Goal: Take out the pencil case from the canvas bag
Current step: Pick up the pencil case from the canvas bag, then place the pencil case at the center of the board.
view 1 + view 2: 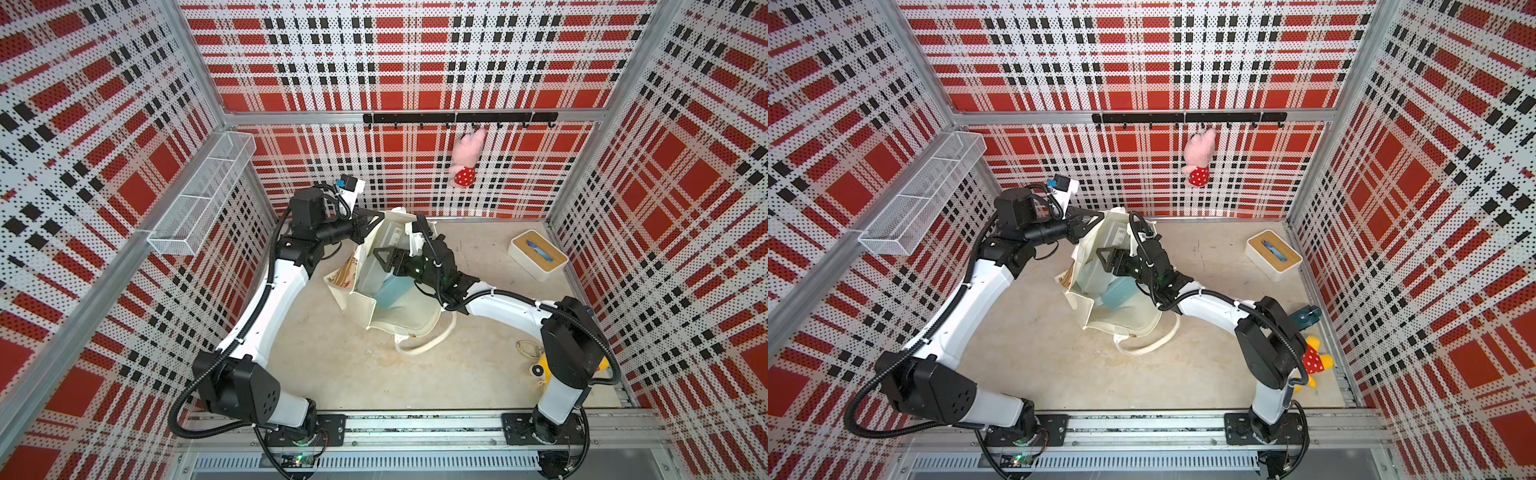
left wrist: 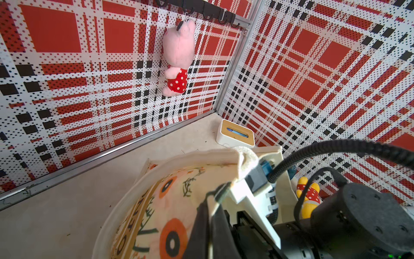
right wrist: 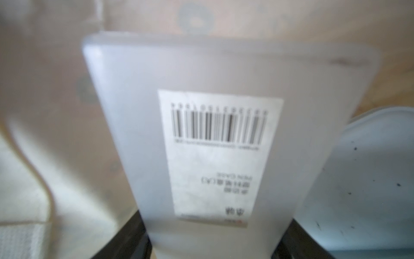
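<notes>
Right wrist shows frosted, round-cornered plastic pencil case point(image 3: 134, 116) inside canvas bag point(image 3: 22, 190).

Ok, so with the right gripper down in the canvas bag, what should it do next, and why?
Probably lift straight up. The right gripper looks closed on the frosted pencil case inside the canvas bag, while the left gripper pinches the rim, holding the mouth open.

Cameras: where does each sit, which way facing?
Top views: high at the front, looking down on left arm, right arm and the canvas bag.
Left wrist: behind the left tool at the bag's rim, facing the far corner; right arm shows.
Right wrist: at the bag's mouth, facing the pencil case between its tool's fingers.
Shared: left wrist and top views see the white box.
</notes>
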Robot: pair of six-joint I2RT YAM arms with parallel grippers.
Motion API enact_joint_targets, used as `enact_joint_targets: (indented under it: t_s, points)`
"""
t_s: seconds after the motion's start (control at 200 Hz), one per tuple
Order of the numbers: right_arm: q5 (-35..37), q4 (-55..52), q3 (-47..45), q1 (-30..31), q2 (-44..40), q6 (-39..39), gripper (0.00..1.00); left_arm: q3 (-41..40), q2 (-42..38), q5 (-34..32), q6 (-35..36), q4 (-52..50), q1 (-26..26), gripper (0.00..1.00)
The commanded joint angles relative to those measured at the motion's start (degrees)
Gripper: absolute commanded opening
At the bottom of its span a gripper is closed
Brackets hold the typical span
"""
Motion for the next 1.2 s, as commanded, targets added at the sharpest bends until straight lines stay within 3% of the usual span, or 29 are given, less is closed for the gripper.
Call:
enact_joint_targets:
  t_s: [0.0, 0.471, 0.671, 0.772, 0.947, 1.192]
  points:
    - [1.8, 3.0, -0.2, 0.9, -6.0, -7.0, 0.72, 0.8, -3.6, -0.3, -1.1, 8.0, 0.9, 0.0]
    - [6.6, -7.6, -5.4, 0.8, -21.6, -14.5, 0.7, 0.7, -4.2, -5.4, -4.1, 11.0, 2.7, 0.0]
    - [13.3, -18.2, -5.6, -0.2, -28.9, -18.1, 0.7, 3.4, -2.7, -13.1, -3.3, 8.9, 2.8, 0.0]
    - [16.0, -23.9, -5.4, -2.6, -31.5, -18.3, 0.68, 4.0, -2.3, -17.4, -3.3, 8.6, 2.4, 0.0]
    - [20.0, -37.1, -1.0, -7.5, -32.7, -19.4, 0.67, 6.2, -0.8, -18.5, -2.6, 6.4, 2.5, 0.0]
    - [17.5, -58.1, 9.9, -18.5, -24.4, -19.5, 0.68, 9.1, 1.3, -21.0, -1.0, 2.2, 2.5, 0.0]
